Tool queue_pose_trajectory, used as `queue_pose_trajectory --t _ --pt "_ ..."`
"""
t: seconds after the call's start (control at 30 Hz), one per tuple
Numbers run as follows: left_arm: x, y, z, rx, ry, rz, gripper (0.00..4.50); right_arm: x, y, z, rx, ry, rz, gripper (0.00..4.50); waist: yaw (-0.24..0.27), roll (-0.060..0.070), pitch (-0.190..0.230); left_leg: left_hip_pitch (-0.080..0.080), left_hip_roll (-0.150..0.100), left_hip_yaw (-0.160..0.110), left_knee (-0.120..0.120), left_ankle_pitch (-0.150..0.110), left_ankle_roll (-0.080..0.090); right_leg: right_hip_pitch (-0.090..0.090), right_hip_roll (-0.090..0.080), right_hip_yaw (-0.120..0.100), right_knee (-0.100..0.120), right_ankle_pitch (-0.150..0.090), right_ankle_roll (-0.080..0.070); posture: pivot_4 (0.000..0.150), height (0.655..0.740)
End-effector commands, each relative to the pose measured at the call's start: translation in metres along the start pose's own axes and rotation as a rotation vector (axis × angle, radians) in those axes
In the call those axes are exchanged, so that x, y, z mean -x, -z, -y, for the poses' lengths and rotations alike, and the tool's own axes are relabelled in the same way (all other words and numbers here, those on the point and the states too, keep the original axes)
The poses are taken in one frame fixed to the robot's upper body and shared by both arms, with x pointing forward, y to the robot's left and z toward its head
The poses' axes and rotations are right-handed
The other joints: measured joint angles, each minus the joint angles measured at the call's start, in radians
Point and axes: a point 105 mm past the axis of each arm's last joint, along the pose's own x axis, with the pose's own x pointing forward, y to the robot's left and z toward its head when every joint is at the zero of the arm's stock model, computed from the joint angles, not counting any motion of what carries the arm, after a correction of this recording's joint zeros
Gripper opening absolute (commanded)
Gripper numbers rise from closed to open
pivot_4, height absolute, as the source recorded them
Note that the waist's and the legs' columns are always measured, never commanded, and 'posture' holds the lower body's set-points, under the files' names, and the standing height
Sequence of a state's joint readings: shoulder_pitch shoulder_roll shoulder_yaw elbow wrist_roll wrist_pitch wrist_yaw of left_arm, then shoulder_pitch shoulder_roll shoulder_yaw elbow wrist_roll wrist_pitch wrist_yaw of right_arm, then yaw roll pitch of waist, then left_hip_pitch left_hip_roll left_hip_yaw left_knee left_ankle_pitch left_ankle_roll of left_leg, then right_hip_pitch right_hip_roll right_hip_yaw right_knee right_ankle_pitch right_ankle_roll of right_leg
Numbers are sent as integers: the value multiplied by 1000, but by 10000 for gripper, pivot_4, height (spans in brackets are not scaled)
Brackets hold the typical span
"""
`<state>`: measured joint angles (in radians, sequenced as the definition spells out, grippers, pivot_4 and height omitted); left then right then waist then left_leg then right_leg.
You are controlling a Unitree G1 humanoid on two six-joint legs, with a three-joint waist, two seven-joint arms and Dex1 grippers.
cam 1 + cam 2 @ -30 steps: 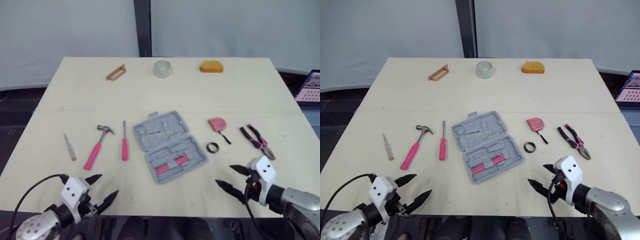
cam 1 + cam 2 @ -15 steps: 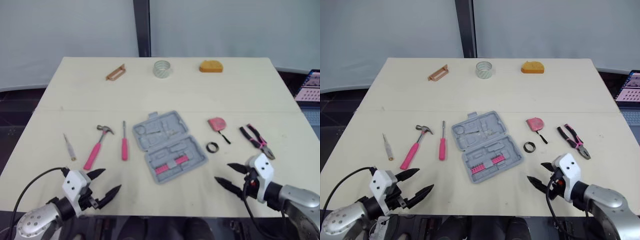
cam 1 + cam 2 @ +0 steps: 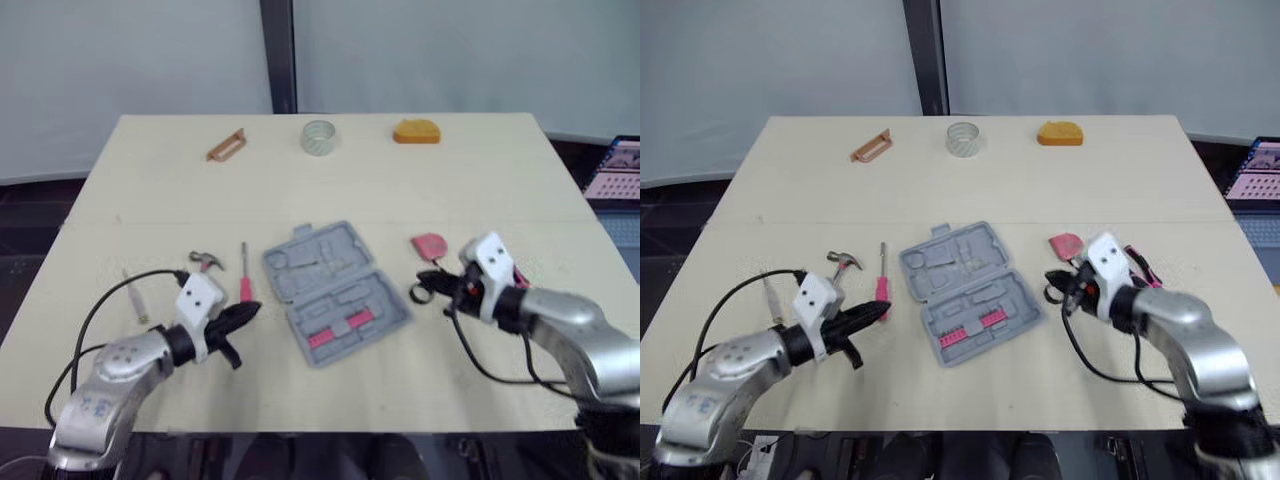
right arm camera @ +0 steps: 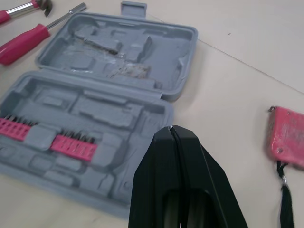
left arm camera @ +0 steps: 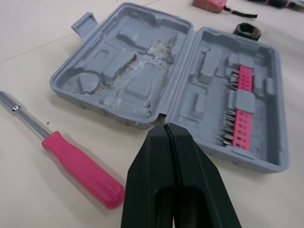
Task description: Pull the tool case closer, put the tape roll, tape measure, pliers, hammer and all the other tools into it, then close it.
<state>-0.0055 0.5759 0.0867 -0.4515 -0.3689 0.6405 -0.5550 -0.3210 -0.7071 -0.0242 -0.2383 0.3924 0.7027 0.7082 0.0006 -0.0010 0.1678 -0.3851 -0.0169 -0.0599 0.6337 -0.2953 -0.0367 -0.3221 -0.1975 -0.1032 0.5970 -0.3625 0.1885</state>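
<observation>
Tool case (image 3: 338,293) lies open mid-table between the grippers. Left gripper (image 5: 166,127), fingers pressed together, points at its left edge beside the pink screwdriver (image 5: 78,164). Right gripper (image 4: 171,128), fingers also pressed together, is just off its right edge, near the tape measure (image 4: 286,142). Bare table (image 3: 400,390) lies in front.

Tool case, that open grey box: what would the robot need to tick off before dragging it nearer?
1. Tool case open and lying flat: ok.
2. Left pincer close to the case's left side: ok.
3. Hold on the case: not ok. The left pincer and the right pincer are both shut, and neither grips it.
4. Pink screwdriver lying apart from the case: ok.
5. Right pincer free of the small black ring next to it: ok.
</observation>
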Motion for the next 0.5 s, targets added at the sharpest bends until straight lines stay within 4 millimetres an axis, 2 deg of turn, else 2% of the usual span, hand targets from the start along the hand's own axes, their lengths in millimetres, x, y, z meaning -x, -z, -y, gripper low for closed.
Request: queue_pose_trajectory --t 0.03,0.13,0.2,0.5 --pt "-9 2 -9 27 -30 -39 171 -16 -5 15 35 34 -36 0 -3 0 0 0 0 0 0 0 0 0 0 0 0 0 0 1500 7400" --pt "-20 5 -9 58 -9 -66 171 -36 0 25 37 52 -113 0 -8 0 0 0 0 0 0 0 0 0 0 -1 0 0 0 1500 7400" --pt "-28 5 -9 49 13 -67 171 -46 4 25 44 30 -145 0 -7 0 0 0 0 0 0 0 0 -1 0 -1 1 0 0 1500 7400" --pt "-44 8 -14 38 32 -89 171 -74 8 22 84 -26 -175 0 -11 0 0 -1 0 0 1 0 0 -1 0 -1 1 0 0 1500 7400"
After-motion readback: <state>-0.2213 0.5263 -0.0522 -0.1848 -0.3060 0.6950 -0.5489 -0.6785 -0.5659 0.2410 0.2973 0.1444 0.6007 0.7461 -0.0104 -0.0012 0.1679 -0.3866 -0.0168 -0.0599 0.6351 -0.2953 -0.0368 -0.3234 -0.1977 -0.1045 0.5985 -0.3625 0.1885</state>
